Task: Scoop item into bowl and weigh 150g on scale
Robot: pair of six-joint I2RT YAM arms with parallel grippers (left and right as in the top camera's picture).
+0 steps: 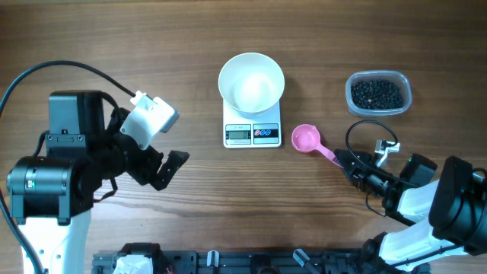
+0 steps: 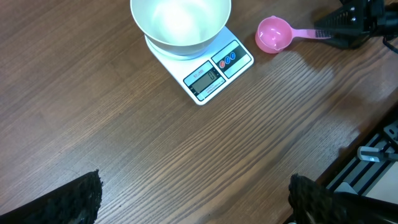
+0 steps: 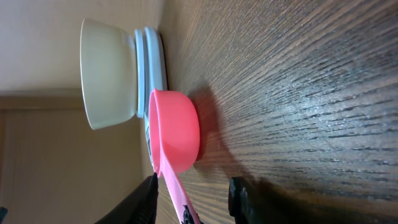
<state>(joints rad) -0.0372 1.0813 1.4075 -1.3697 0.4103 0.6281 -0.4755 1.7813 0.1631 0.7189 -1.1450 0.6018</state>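
Right wrist — right gripper (image 3: 194, 183), jaws parted, straddles pink scoop (image 3: 177, 134) handle beside scale (image 3: 152, 62)

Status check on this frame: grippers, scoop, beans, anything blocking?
Left gripper open, idle. Right gripper jaws around pink scoop handle, grip unconfirmed. Scoop empty on table; bowl empty on scale; beans in tub. Nothing between scoop and tub.

You get bright, even light from above on the tabletop (image 1: 152, 46), with short, soft shadows. The bowl (image 1: 251, 85) is almost blown out white inside. In the right wrist view, glare streaks the wood grain and the pink scoop (image 3: 177, 130) throws a dark shadow. On the left end effector (image 2: 193, 205), the fingertips (image 2: 78, 202) look dark and blurred.
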